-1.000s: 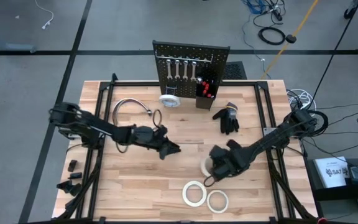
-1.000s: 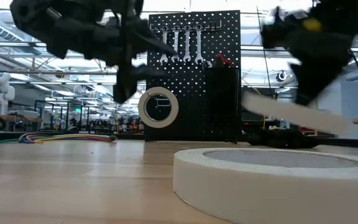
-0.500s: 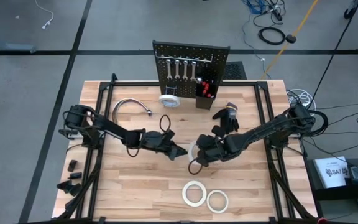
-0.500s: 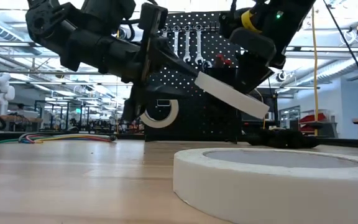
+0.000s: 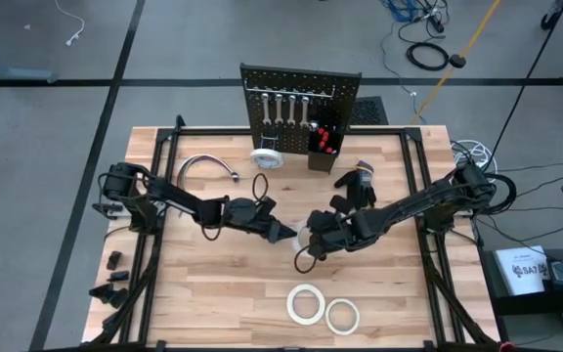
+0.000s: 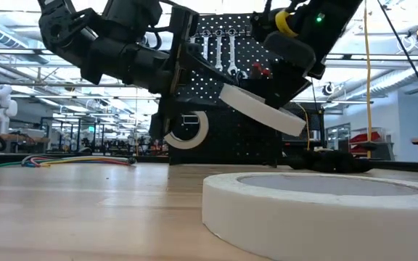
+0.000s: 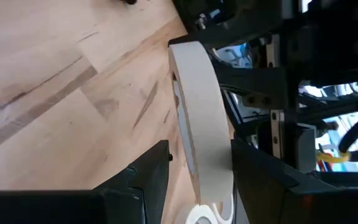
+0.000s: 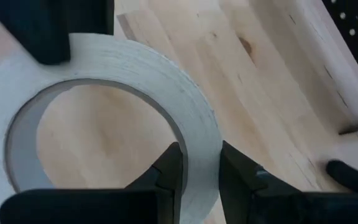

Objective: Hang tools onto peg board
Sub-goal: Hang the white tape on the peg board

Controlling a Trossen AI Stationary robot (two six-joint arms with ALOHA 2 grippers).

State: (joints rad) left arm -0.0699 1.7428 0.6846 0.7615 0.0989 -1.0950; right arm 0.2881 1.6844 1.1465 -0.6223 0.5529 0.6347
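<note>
Passing a tape roll [image 5: 306, 238] between the two arms at mid-desk looks like the step in hand. The right end effector [image 5: 313, 242], just right of the centre of the high view, pinches the roll's wall: in its own wrist view one finger [image 8: 166, 177] sits inside the ring and the other outside, closed down on the white band. In the low view the roll [image 6: 261, 110] hangs tilted, clear of the desk [image 5: 213, 293].

The left end effector [image 5: 287, 233] comes in from the left of the high view with its fingers partly open and holding nothing. Its wrist view shows the roll's edge [image 7: 197, 124] standing between the two dark fingers [image 7: 148, 180], not yet pressed.

To do this well, I judge the left fingers should close squarely across the band, away from the spot the right fingers hold, and the right grip should let go only once the left one is firm. A skewed pinch on the thin wall could let the roll twist or slip.

The peg board [image 5: 301, 103] stands upright at the top centre of the high view, well apart from the handover. Wrenches [image 5: 286, 108] already hang along its upper row, another tape roll [image 5: 267, 156] hangs at its lower left, and red-handled tools [image 5: 323, 143] sit in the small bin. Two more rolls [image 5: 323, 310] lie flat near the bottom edge of the desk.
</note>
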